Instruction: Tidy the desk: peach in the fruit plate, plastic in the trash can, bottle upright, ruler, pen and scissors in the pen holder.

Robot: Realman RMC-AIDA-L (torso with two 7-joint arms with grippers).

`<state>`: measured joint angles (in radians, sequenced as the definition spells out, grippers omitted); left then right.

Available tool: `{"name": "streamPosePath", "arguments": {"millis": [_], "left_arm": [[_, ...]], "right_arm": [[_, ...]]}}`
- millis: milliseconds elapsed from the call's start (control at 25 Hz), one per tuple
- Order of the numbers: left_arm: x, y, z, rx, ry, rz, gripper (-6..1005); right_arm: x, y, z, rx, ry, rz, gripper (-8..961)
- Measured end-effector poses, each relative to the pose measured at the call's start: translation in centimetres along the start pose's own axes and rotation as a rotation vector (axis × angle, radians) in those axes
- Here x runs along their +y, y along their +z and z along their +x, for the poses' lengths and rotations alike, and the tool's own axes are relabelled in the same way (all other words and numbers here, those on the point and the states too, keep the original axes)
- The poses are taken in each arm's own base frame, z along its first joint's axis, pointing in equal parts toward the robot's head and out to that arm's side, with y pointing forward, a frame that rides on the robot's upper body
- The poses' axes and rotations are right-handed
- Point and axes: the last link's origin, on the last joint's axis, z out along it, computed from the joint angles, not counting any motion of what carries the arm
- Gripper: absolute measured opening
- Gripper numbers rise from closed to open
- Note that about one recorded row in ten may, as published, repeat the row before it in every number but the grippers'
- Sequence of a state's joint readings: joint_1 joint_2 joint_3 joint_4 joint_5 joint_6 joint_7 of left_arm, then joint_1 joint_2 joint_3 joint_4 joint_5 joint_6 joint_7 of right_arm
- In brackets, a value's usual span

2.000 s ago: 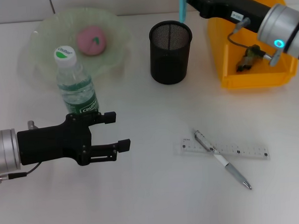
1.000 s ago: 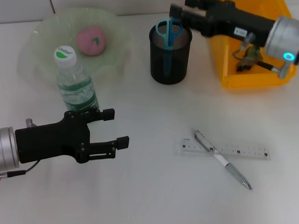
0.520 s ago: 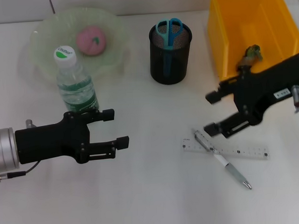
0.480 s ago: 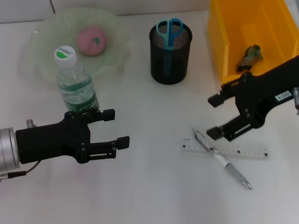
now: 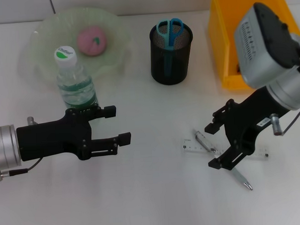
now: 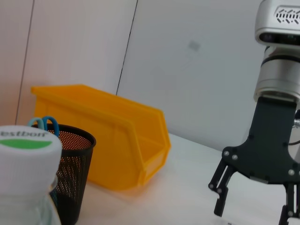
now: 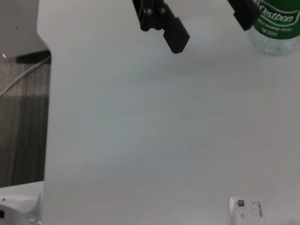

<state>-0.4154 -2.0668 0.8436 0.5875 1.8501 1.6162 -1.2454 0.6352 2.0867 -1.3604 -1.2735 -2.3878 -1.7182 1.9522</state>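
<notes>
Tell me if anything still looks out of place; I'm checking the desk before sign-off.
Yes. The pen lies crossed over the ruler on the desk, neither yet in the pen holder. The open right claw hovers over them.

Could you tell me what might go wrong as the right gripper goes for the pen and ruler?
1. The pen lies crossed over the clear ruler, so the open right gripper above them may pinch both, or drag the ruler aside.
2. The ruler lies flat on the desk and is transparent, so the fingers could slide off it.
3. The open left gripper sits beside the upright water bottle; a stray move might topple it.
</notes>
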Motion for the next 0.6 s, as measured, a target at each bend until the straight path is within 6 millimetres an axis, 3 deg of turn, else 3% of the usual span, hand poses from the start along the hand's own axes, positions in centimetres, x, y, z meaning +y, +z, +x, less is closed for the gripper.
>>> {"name": "streamPosePath", "arguments": {"millis": [600], "left_arm": [[0.0,0.1,0.1,0.003,0.002,-0.003,844]], "right_arm": [[-1.3,5.2,-1.5,0.056,-0.036,0.081,750]]}}
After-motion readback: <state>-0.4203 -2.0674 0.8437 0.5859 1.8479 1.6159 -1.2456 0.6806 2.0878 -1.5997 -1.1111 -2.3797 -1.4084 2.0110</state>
